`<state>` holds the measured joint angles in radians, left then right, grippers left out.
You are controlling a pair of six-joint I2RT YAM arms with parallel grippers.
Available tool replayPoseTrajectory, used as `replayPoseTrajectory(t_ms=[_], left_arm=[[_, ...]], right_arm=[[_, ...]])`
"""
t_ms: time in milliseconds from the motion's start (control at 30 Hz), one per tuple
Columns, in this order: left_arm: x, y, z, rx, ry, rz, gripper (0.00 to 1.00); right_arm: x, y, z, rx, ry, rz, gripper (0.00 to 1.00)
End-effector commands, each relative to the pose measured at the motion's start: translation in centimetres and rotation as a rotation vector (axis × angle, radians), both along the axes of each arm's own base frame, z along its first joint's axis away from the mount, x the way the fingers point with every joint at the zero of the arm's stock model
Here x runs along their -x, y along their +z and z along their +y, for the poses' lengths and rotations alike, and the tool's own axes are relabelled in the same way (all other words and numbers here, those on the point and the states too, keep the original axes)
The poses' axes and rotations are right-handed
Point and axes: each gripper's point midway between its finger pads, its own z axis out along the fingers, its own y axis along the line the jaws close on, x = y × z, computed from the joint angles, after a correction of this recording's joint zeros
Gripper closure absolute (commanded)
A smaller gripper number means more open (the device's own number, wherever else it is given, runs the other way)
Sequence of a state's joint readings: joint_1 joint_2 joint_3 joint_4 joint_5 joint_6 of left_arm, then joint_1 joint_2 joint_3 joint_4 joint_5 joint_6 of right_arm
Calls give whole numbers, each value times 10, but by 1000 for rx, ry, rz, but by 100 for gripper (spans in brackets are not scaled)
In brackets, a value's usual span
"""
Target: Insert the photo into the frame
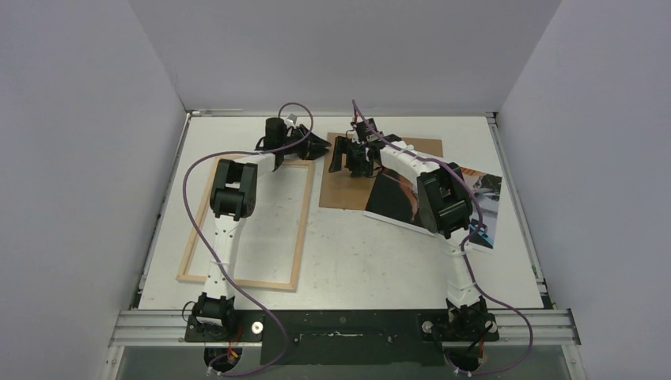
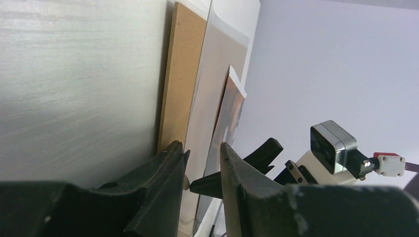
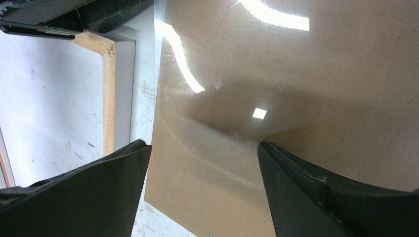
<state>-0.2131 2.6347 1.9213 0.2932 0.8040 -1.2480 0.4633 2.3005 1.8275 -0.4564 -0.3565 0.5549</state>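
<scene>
The frame [image 1: 302, 214] lies flat at the left of the table, pale wood side up; one corner [image 3: 107, 98] of it shows in the right wrist view. The photo [image 1: 396, 198] lies at the right, partly under my right arm. Between them lies a brown backing board [image 1: 419, 150] with a clear sheet [image 3: 197, 123] on it. My left gripper [image 1: 318, 147] is at the board's left edge, its jaws a narrow gap apart [image 2: 200, 144]; the sheet's edge [image 2: 212, 89] runs toward that gap. My right gripper [image 1: 342, 154] hangs wide open over the board's near-left corner [image 3: 202, 148], holding nothing.
Grey walls close in the table on the left, back and right. The two grippers are close together; a right fingertip [image 2: 257, 155] shows just past my left fingers. The arm bases sit on a rail [image 1: 340, 324] at the near edge.
</scene>
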Motion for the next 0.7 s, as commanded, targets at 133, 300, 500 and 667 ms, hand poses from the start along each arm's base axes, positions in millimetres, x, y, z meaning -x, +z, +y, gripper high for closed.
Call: replayPoseTrajectory(t_ms=[133, 300, 500, 667], left_arm=[[13, 34, -29, -35, -101, -81, 70], [9, 22, -26, -146, -128, -131, 70], [7, 18, -24, -175, -145, -136, 70], [6, 18, -24, -177, -152, -140, 72]], right_arm=[[66, -93, -27, 148, 24, 287, 17], [65, -92, -26, 143, 32, 273, 17], [60, -90, -26, 136, 30, 262, 18], [59, -89, -25, 128, 31, 257, 18]])
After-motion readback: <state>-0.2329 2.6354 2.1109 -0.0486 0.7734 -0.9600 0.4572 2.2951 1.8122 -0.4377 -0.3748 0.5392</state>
